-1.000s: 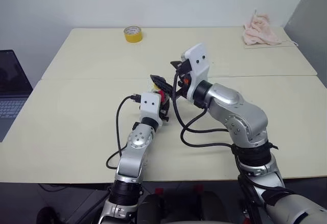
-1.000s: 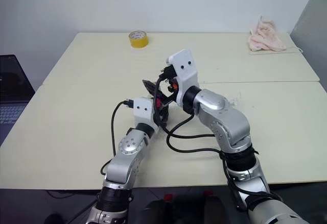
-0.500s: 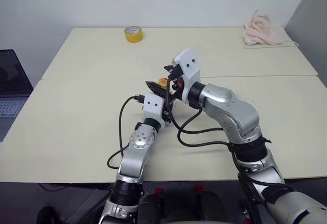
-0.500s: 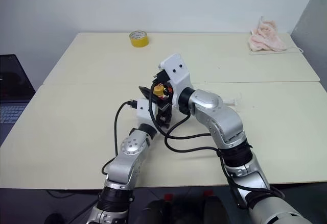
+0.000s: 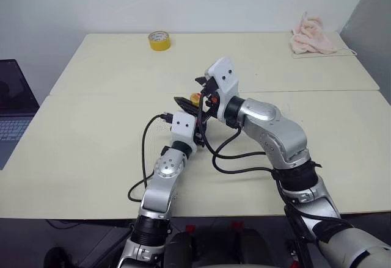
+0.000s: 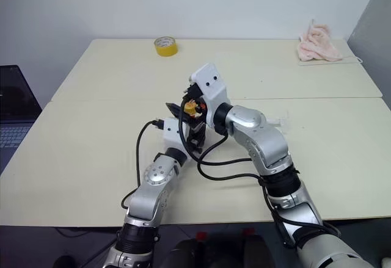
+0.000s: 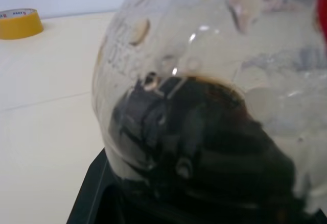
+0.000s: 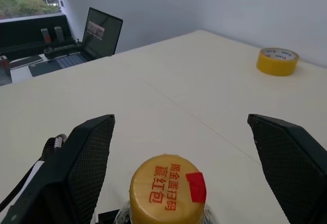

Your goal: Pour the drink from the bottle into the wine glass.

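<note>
left gripper (image 5: 197,127) is clamped on the bottle (image 7: 204,132), holding it upright just above the table (image 5: 91,158), near the table's middle seam. in the left wrist view the bottle's rounded clear body sits right against the camera, with the drink (image 7: 204,157) dark and nearly black in its lower half and wet droplets on the wall above the liquid line.

right gripper (image 8: 189,163) is directly above the left one, fingers spread wide, one black pad (image 8: 92,157) on each side of the yellow cap (image 8: 167,187) and neither touching it. cap is on the bottle, with red printed characters and a red sticker on top. in the head views the cap shows as a small yellow spot just under the right wrist housing (image 5: 221,80).

beyond the hands, a laptop (image 8: 102,32) sits off the table edge to the left. a yellow tape roll (image 5: 159,40) is at the far left of the table, well apart from both grippers. a pink cloth (image 5: 311,36) is at the far right corner.

can't make out the wine glass clearly.
</note>
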Robot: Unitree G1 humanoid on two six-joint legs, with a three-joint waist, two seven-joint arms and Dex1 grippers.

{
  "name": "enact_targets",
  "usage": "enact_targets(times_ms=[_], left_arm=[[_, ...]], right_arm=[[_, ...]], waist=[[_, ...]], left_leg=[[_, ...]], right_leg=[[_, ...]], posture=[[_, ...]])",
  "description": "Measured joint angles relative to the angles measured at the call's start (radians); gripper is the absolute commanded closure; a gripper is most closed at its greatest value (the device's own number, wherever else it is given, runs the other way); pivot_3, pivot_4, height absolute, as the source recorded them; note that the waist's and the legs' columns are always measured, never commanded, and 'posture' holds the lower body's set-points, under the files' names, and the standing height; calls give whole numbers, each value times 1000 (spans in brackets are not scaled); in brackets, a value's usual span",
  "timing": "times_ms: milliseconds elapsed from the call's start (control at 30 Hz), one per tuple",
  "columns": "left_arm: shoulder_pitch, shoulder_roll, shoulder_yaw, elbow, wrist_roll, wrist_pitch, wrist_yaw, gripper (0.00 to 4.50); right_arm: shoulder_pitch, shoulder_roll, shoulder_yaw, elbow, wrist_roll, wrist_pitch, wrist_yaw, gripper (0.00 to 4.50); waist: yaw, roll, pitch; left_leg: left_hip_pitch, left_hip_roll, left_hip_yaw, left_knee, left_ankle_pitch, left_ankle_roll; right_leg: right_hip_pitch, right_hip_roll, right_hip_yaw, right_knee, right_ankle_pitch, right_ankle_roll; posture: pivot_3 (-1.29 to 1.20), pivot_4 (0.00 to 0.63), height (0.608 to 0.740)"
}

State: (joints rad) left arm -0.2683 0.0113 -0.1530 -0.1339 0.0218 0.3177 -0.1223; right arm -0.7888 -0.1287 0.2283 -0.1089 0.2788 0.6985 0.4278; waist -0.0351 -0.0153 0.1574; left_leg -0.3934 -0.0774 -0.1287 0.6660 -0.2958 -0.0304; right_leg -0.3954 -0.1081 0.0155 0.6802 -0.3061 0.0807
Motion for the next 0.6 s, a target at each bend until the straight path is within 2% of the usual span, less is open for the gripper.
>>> enact_targets(times_ms=[600], left_arm=[[1,-12,0,2,-7,-18,-21,2432]], right_arm=[[-4,-50,-9,68,-24,-57,55,47]], waist=[[0,0,0]], left_leg=[[-1,0,0,0,0,0]], right_leg=[[-1,0,0,0,0,0]], posture=[[0,150,740]])
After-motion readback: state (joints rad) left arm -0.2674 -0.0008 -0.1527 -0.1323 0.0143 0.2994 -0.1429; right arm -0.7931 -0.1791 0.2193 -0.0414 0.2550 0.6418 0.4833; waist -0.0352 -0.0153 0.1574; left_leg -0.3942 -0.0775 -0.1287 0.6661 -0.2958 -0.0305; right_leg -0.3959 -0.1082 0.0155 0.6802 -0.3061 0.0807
